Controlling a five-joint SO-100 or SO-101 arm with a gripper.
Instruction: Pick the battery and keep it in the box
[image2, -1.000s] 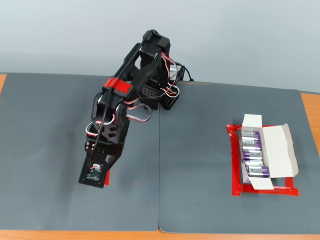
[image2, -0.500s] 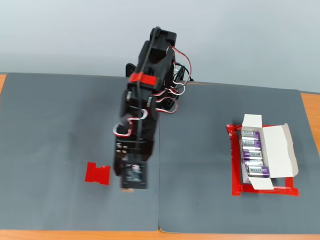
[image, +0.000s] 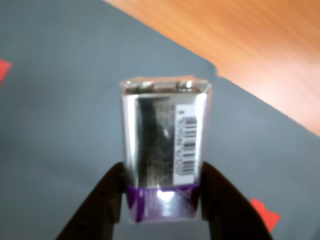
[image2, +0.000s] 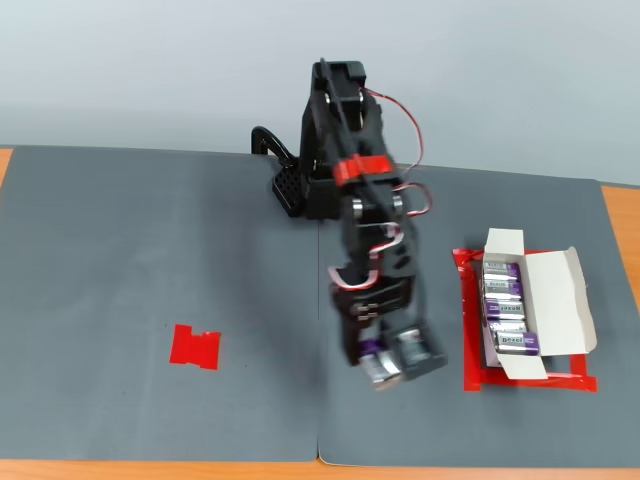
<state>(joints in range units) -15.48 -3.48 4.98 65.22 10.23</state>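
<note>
My gripper (image: 162, 210) is shut on a silver battery (image: 165, 150) with a purple band at its lower end; the two black fingers clamp its sides near that band. In the fixed view the gripper (image2: 385, 365) holds the battery (image2: 378, 367) above the grey mat, left of the box. The white carton box (image2: 535, 305) lies open at the right inside a red tape outline, with several purple-silver cells (image2: 505, 305) in a row inside it.
A flat red tape patch (image2: 195, 347) lies on the grey mat (image2: 150, 260) at the left. The arm's base (image2: 320, 185) stands at the back centre. Orange wooden table (image: 250, 45) shows beyond the mat's edge; red tape bits (image: 265, 212) lie on the mat.
</note>
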